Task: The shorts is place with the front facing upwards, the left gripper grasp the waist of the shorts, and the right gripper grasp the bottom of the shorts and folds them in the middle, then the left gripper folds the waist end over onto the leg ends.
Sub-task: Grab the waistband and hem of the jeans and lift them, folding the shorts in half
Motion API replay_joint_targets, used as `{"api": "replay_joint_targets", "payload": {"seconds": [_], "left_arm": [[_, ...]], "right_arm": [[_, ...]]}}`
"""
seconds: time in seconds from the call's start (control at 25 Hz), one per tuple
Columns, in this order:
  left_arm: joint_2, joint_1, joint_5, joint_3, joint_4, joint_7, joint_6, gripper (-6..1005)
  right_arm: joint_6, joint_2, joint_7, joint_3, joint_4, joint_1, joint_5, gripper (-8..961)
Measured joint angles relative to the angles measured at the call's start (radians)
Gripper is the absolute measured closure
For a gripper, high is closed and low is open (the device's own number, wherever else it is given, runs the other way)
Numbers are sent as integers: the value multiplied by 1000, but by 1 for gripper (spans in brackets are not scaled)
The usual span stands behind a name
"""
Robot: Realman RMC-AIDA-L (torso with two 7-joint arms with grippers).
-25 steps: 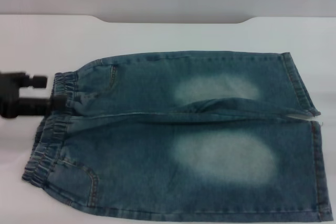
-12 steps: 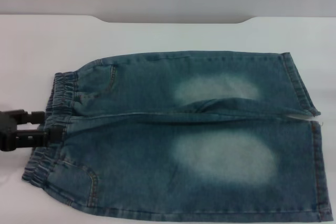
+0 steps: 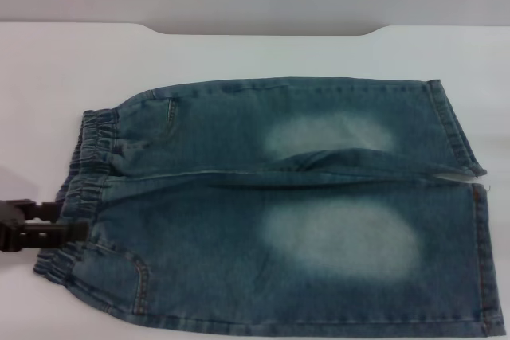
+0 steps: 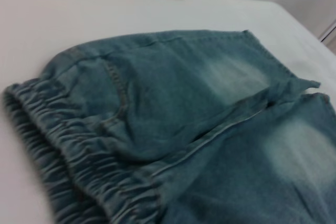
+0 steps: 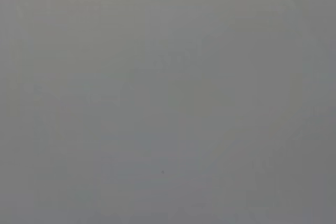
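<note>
Moved: left gripper (image 3: 68, 224) has slid along waistband toward near corner since earlier frames.
L grip: jaws open, tips at waist edge, no cloth seen pinched.
R grip: not in view.
Shorts (image 3: 279, 212): flat on table (image 3: 239, 53), unfolded.
Progress: no fold done; both grasps + folds left.

Faded denim shorts (image 3: 279, 212), flat, front-up

The shorts (image 3: 279, 205) lie flat on the table (image 3: 239, 53), waist (image 3: 84, 189) toward 9 o'clock, leg ends (image 3: 470, 197) toward 3 o'clock. The left gripper (image 3: 76, 228) sits at the waist edge.
</note>
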Motion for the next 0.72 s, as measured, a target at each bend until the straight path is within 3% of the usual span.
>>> {"api": "replay_joint_targets", "payload": {"seconds": [0.08, 0.16, 0.32, 0.72], "left_arm": [[0, 0, 0, 0, 0, 0, 0, 202], [35, -10, 37, -10, 1, -34, 15, 203], [53, -24, 85, -11, -3, -51, 14, 206], [47, -73, 201, -8, -14, -50, 19, 213]], "right_arm": [[0, 0, 0, 0, 0, -2, -1, 465], [0, 0, 0, 0, 0, -4, -1, 465], [0, 0, 0, 3, 0, -5, -2, 465], [-1, 1, 0, 0, 1, -6, 1, 466]]}}
